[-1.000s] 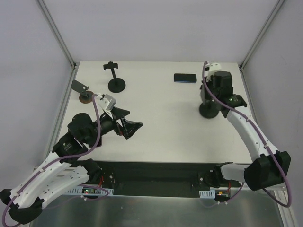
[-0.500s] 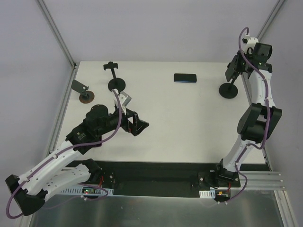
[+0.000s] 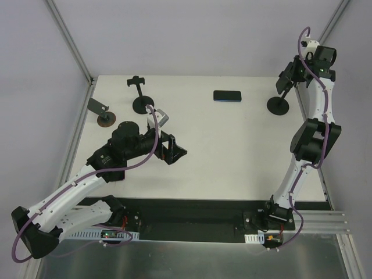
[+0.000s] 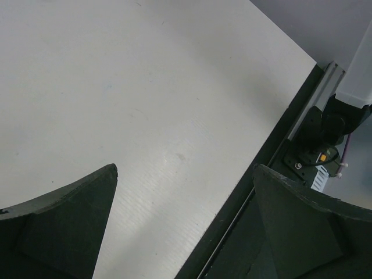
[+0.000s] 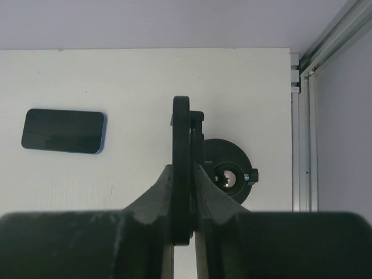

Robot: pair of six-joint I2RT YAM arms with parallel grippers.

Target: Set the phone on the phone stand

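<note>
The phone [image 3: 226, 96] is dark with a blue edge and lies flat at the back of the white table; it also shows in the right wrist view [image 5: 64, 131]. My right gripper [image 3: 286, 81] is at the far right corner, shut on the upright plate [image 5: 182, 145] of a black phone stand, whose round base [image 3: 278, 106] rests on the table [image 5: 229, 174]. The phone lies well left of that stand. My left gripper [image 3: 174, 152] is open and empty over the table's near middle, with bare table between its fingers [image 4: 64, 226].
A second black stand [image 3: 142, 103] with a cradle on top is at the back left. A small grey-and-brown stand [image 3: 102, 115] sits near the left edge. The table's near edge and black rail [image 4: 256, 192] lie nearer me than the left gripper. Frame posts rise at the back corners.
My right arm has carried the black stand from the right middle of the table up to the far right corner. My left gripper has moved slightly right, still open.
</note>
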